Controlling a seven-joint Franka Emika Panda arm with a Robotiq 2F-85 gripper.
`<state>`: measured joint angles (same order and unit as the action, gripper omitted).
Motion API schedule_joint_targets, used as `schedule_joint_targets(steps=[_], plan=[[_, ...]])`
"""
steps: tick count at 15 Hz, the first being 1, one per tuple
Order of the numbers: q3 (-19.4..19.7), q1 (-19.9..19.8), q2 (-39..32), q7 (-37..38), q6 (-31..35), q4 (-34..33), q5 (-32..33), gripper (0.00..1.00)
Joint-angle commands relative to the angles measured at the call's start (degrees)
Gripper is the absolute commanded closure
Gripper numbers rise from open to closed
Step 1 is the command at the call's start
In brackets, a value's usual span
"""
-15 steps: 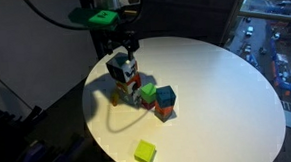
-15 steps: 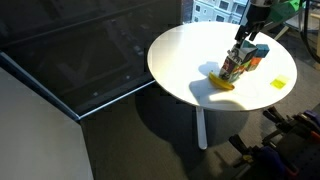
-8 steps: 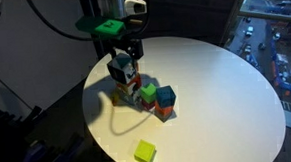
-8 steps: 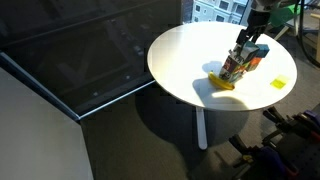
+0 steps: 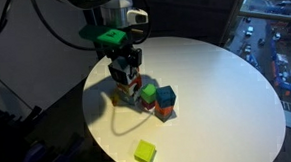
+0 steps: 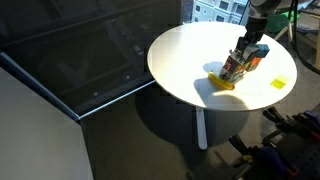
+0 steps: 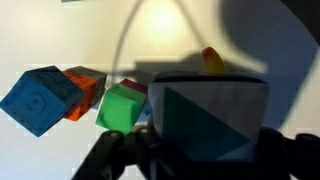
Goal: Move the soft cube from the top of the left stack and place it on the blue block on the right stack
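The soft cube [image 7: 210, 120], with white and dark teal triangular patches, sits on top of the left stack [image 5: 132, 90] of yellow, red and orange blocks. My gripper [image 5: 125, 62] is lowered over it, and the open fingers straddle its sides. In the wrist view the cube fills the space between the dark fingers [image 7: 112, 160]. The blue block [image 5: 165, 94] sits on an orange-red cube [image 5: 164, 111] as the right stack, just beside the left one. The wrist view shows the blue block [image 7: 40, 98] at the far left. Both stacks show small in an exterior view [image 6: 240, 65].
A plain yellow-green cube [image 5: 144, 151] lies alone near the front edge of the round white table [image 5: 226, 97]. It also shows in an exterior view [image 6: 280, 83]. A green block [image 7: 122, 107] between the two stacks stands close to the cube.
My gripper has come down from above the left stack until its fingers are around the soft cube. The blocks have not moved.
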<state>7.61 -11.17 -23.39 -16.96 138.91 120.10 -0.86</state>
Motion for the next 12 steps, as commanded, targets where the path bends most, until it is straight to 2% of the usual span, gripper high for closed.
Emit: schedule_joint_targets(steps=[1, 3, 12], plan=[[-0.45, -0.66, 0.32, 0.57, -1.25, -0.99, 0.96, 0.57], [-0.42, -0.66, 1.18, 0.42, -1.77, -0.89, 1.08, 0.69], [0.52, -0.52, 4.51, 1.31, -6.24, -1.36, 2.08, 0.86]])
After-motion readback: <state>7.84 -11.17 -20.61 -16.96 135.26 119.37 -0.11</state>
